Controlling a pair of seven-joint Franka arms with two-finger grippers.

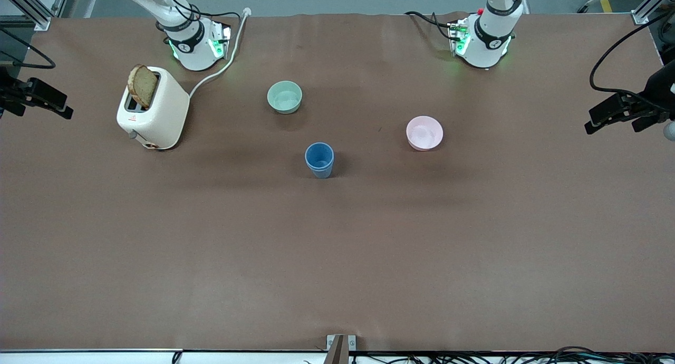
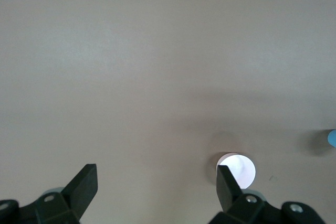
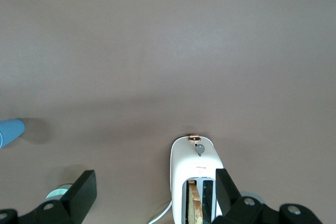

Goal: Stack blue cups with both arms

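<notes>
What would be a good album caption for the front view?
Blue cup standing mid-table between mint bowl and pink bowl, toaster with bread nearby.

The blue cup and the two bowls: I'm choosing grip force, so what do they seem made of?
Blue cup: likely plastic, matte; even colour, no glare. Mint-green bowl and pink bowl: probably plastic too, though glazed ceramic is possible; smooth pastel walls, with a faint sheen inside.

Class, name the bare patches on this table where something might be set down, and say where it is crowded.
Bare: the whole stretch nearer the camera than the blue cup. Narrower gaps lie between toaster and mint bowl, and between cup and pink bowl. Crowded: around those four things.
</notes>
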